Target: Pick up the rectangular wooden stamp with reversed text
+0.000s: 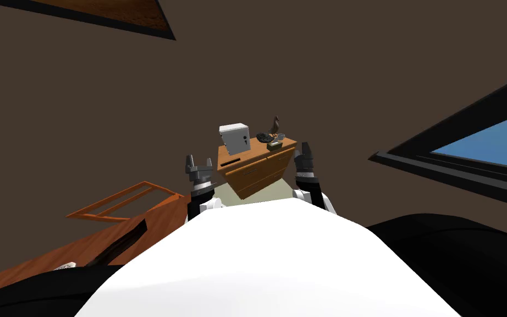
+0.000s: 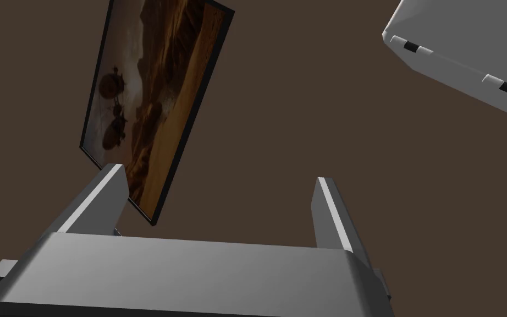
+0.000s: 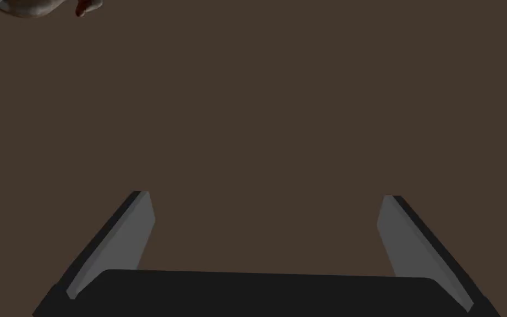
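A wooden dresser (image 1: pixel 258 170) stands ahead of me against the brown wall. On its top, toward its right end, lies a small tan block with a dark top (image 1: pixel 274 146), the likeliest stamp; its text cannot be made out. My left gripper (image 1: pixel 198 164) is raised before the dresser's left end, open and empty; in its wrist view the left gripper (image 2: pixel 218 175) faces the wall beside a white box (image 2: pixel 467 49). My right gripper (image 1: pixel 304 151) hovers off the dresser's right end. The right gripper (image 3: pixel 264 196) is also open and empty.
On the dresser top stand a white box with a handle (image 1: pixel 234 137), a dark ring-shaped thing (image 1: pixel 264 137) and a brown bird figure (image 1: pixel 274 125). Low reddish-brown wooden furniture (image 1: pixel 115 220) lies at my left. A dark-framed window (image 1: pixel 467 159) is on the right.
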Tool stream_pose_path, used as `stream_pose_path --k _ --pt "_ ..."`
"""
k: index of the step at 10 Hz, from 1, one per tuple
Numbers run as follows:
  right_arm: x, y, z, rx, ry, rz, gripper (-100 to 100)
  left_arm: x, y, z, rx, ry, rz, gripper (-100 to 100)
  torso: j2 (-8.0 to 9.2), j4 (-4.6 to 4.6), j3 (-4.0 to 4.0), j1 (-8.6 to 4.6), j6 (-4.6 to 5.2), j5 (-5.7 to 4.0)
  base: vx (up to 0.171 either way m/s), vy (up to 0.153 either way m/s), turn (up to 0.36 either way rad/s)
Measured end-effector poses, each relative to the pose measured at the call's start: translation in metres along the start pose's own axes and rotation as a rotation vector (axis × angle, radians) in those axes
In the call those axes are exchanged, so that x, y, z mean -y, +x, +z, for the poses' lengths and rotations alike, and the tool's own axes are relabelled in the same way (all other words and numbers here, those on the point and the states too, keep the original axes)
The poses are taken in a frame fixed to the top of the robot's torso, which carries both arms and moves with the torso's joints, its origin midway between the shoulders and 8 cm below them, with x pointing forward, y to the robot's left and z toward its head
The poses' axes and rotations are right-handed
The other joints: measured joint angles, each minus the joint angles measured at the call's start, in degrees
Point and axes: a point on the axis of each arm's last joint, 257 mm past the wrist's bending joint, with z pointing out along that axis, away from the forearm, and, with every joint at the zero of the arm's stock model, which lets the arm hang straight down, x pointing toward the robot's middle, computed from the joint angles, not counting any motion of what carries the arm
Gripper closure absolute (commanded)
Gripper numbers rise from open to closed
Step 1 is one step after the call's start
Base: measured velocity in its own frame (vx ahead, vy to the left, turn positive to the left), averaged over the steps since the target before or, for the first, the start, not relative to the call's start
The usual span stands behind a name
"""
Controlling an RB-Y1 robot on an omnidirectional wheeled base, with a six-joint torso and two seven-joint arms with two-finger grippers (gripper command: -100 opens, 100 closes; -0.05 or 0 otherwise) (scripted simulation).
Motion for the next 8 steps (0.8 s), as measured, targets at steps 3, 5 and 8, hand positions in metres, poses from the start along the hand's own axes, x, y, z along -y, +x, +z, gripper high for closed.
stream_pose_path --k 3,5,8 --pt "0.0 0.0 0.0 0.0 0.0 0.0 0 -0.015 0.003 0.007 -0.051 -0.054 -0.028 -100 0.13 0.03 0.07 0.2 -0.01 0.05 -0.041 0.045 0.141" --pt "0.0 0.0 0.0 0.0 0.0 0.0 0 -0.026 0.006 0.013 -0.072 -0.089 -0.048 -100 0.14 0.03 0.08 0.16 0.01 0.04 -0.031 0.041 0.083" --pt "0.0 0.0 0.0 0.0 0.0 0.0 0 -0.048 0.008 0.024 -0.099 -0.151 -0.074 -100 0.07 0.02 0.04 0.17 0.01 0.05 -0.019 0.048 0.132"
